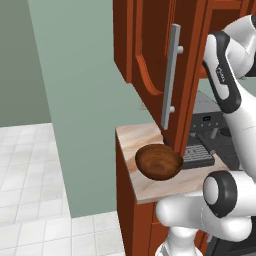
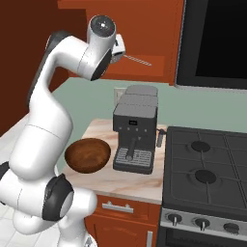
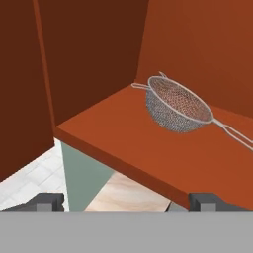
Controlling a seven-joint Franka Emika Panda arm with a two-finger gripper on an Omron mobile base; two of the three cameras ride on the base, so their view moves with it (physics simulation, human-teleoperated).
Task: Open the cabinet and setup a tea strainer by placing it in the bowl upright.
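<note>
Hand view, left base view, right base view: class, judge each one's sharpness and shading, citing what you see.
Hand view: sharp; the tea strainer shows its mesh, with only a faint shadow on the cabinet shelf. Left base view: flat, even light, grain readable in the bowl. Right base view: soft shading, no glare on the coffee machine.

Cabinet [image 1: 150, 55]: open door runs off the top edge in the left base view; the interior is not visible there. Claw [image 3: 127, 201]: only the two dark tips show at the bottom of the hand view. Tea strainer [image 3: 176, 105]: handle cut by the right edge in the hand view. Bowl [image 2: 88, 154]: almost fully visible beside the arm in the right base view. Stove [image 2: 207, 178]: cropped at right and bottom.
</note>
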